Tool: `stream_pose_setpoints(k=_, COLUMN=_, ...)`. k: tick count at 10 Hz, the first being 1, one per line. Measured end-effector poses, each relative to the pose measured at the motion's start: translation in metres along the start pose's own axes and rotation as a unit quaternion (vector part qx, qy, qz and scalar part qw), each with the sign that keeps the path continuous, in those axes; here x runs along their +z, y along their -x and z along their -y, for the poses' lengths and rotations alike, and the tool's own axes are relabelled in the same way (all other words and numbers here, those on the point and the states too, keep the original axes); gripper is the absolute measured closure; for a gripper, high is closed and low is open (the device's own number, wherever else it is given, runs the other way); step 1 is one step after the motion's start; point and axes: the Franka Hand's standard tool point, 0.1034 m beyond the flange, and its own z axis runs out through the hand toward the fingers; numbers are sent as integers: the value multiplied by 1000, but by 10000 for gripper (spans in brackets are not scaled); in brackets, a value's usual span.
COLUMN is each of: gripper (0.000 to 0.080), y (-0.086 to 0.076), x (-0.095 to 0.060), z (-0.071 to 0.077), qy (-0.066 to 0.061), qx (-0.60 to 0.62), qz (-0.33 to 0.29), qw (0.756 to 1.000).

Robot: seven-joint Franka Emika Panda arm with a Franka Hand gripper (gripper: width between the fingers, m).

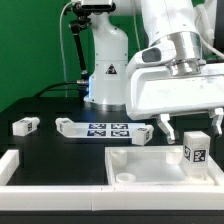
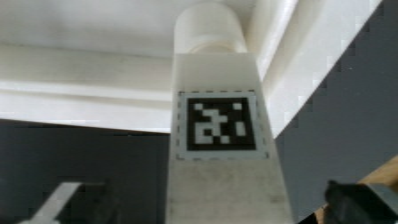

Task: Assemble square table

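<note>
Gripper (image 1: pixel 189 128): jaws spread wide, holding nothing. It hangs just above the upright leg, with one finger on each side and clear of it in the wrist view.
Upright leg (image 1: pixel 195 149): stands on the square top toward the exterior view's right, tag facing out. Seating cannot be told.
Square top (image 1: pixel 128 158): lies rim-up on the black table (image 1: pixel 50 145), just beside the front rail (image 1: pixel 100 200).
Risk: an off-centre close would probably push the leg sideways, tilting or unseating it. A weak grip may slip when turned.
Left leg (image 1: pixel 25 126): lies well apart.
Middle leg (image 1: pixel 68 126): lies beside the marker board (image 1: pixel 108 130).
Third leg (image 1: pixel 141 132): lies near the top's far rim.
Obstruction: none apparent around the upright leg.
</note>
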Motion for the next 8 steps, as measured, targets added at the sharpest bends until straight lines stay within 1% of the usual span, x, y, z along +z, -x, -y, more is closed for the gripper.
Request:
stream_pose_setpoints(k=1, gripper=180, y=0, x=0, z=0, qy=0, qx=0, qz=0, qw=1000)
stream_pose_setpoints(k=2, gripper=155, y=0, x=0, z=0, qy=0, qx=0, qz=0, qw=1000)
stream_pose_setpoints(k=6, gripper=150, y=0, x=0, z=0, qy=0, qx=1, qz=1, qw=1000)
stream_pose_setpoints(k=7, gripper=150, y=-2, x=1, z=6, qy=-19, qx=26, qz=33, qw=999)
stream_pose_setpoints(k=8, gripper=150, y=-13, x=-3, z=10, qy=-34, qx=56, qz=78, qw=995)
